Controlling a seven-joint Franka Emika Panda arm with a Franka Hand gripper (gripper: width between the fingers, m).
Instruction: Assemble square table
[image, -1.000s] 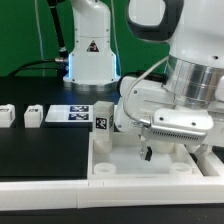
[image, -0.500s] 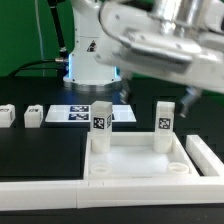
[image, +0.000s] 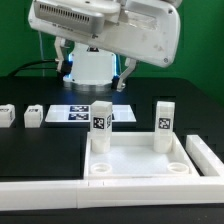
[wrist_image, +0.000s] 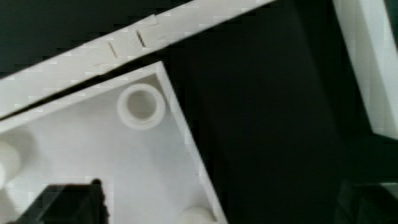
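Hovering over the square table top (image: 140, 172) (two legs (image: 101, 122) stand upright in it), the gripper (wrist_image: 224, 205) is spread wide, empty.

parts in view, counted.

- square tabletop (image: 140, 160): one.
- legs: four in all. first leg (image: 101, 125) and second leg (image: 164, 127) are the two standing upright on the tabletop. third leg (image: 34, 116) and fourth leg (image: 5, 115) are the two off it, on the black table (image: 40, 150).
- tags facing the exterior view on the standing legs: two, one on each.
- open round sockets in the tabletop's near corners: two, socket a (image: 100, 168) and socket b (image: 178, 165).
- marker board (image: 75, 113): one; it is partly hidden, so its tags cannot be counted.
- white bar fence (image: 60, 190): one.
- robot arm (image: 140, 35): one.
- gripper (image: 90, 72): one, with two fingers (image: 122, 78).
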